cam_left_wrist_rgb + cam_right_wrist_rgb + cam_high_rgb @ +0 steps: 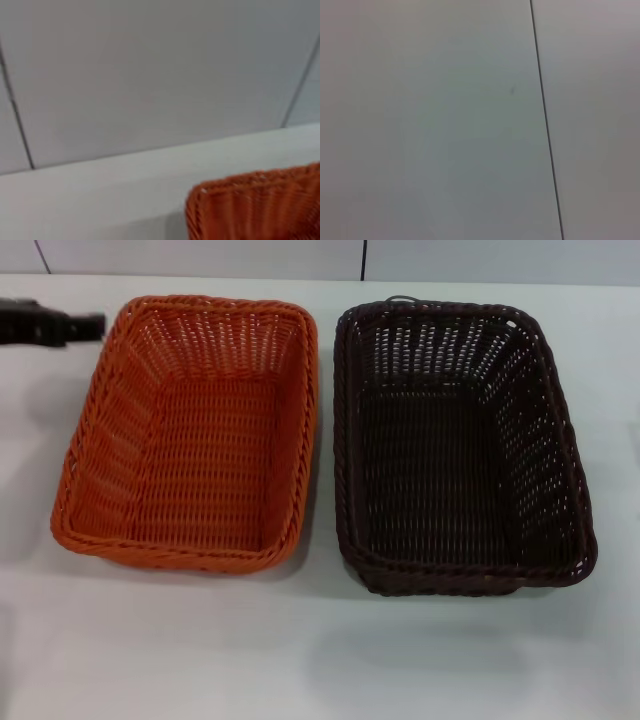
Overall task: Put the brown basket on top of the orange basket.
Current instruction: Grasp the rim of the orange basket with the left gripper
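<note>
The orange basket (190,435) sits on the white table at the left of the head view, empty. The brown basket (455,440) sits just to its right, also empty, with a narrow gap between the two rims. My left gripper (88,326) shows as a dark shape at the far left edge, just beside the orange basket's far left corner. A corner of the orange basket (260,205) shows in the left wrist view. My right gripper is out of view; its wrist view shows only grey wall panels.
The white table (320,650) runs in front of both baskets. A grey panelled wall (200,255) stands behind the table's far edge.
</note>
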